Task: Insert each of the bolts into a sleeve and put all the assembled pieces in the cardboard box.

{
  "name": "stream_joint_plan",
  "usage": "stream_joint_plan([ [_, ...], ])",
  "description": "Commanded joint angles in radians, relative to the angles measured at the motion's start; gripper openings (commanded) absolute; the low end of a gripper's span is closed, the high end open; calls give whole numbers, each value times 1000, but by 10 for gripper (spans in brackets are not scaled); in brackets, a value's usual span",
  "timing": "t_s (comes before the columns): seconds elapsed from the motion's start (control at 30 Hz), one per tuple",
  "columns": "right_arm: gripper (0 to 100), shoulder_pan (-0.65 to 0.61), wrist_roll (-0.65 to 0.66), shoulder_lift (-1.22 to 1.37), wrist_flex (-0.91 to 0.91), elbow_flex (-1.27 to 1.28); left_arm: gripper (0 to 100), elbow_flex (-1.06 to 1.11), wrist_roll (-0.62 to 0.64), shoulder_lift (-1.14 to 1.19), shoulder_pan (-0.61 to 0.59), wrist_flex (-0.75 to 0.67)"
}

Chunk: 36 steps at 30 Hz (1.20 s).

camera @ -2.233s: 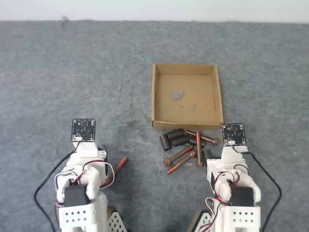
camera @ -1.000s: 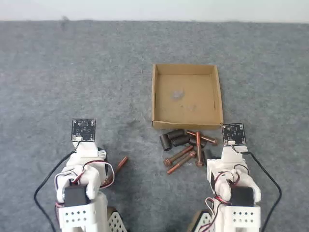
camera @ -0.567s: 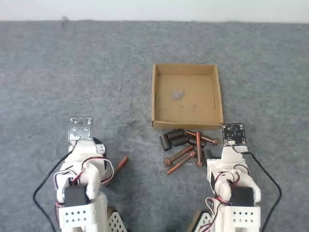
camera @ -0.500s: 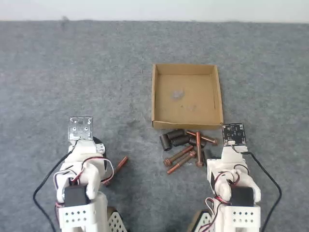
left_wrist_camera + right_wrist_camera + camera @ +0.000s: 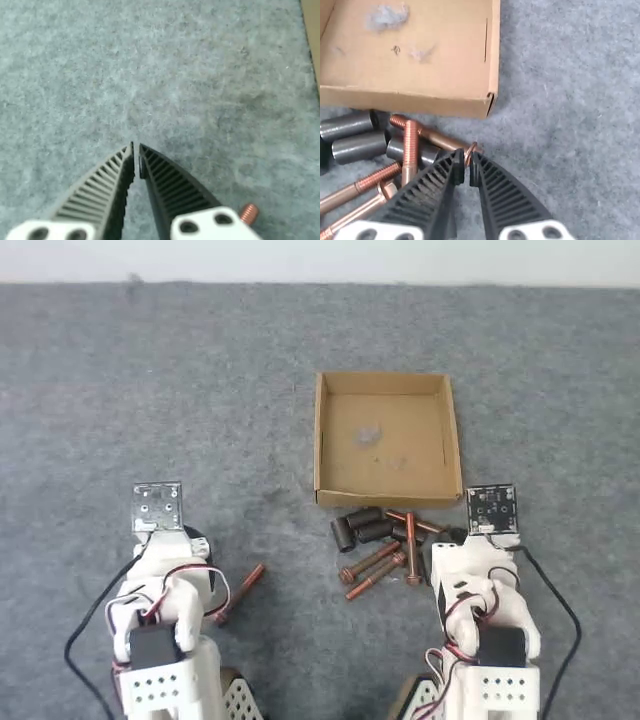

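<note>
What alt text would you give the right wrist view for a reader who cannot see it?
The right gripper, jaws almost shut, is at the edge of a heap of copper bolts and dark sleeves on grey carpet, its tips by one bolt's head. Past the heap lies the open cardboard box, with some fluff inside.
</note>
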<state>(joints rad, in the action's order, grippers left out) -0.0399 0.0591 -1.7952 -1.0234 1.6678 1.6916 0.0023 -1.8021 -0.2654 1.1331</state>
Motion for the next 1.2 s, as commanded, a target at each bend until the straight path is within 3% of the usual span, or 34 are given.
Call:
stream_joint_plan([
  [0.0, 6, 7, 12, 5, 21, 15, 12, -58, -2, -18, -8, 9],
  [0.17, 6, 10, 21, 13, 13, 15, 12, -50, 0, -18, -11, 9],
  [0.27, 6, 10, 149, 13, 7, 15, 12, -58, -3, -18, -23, -26],
  [0.4, 6, 15, 308, 4, 48, 15, 12, -107, 2, -18, -186, -60],
  [0.53, 6, 10, 287, 15, 41, -37, 12, -108, -2, -17, -212, -23],
  [0.63, 13, 10, 284, 21, 36, -84, 12, -110, -5, -17, -163, 14],
  [0.73, 74, -10, 253, 94, 30, -121, 12, -110, -34, -14, -147, 17],
  [0.97, 32, -87, 224, 542, 38, -347, 12, -110, -107, -12, -103, 38],
  [1.17, 24, -143, 106, 868, 64, -486, 12, -113, -133, -11, -95, 48],
])
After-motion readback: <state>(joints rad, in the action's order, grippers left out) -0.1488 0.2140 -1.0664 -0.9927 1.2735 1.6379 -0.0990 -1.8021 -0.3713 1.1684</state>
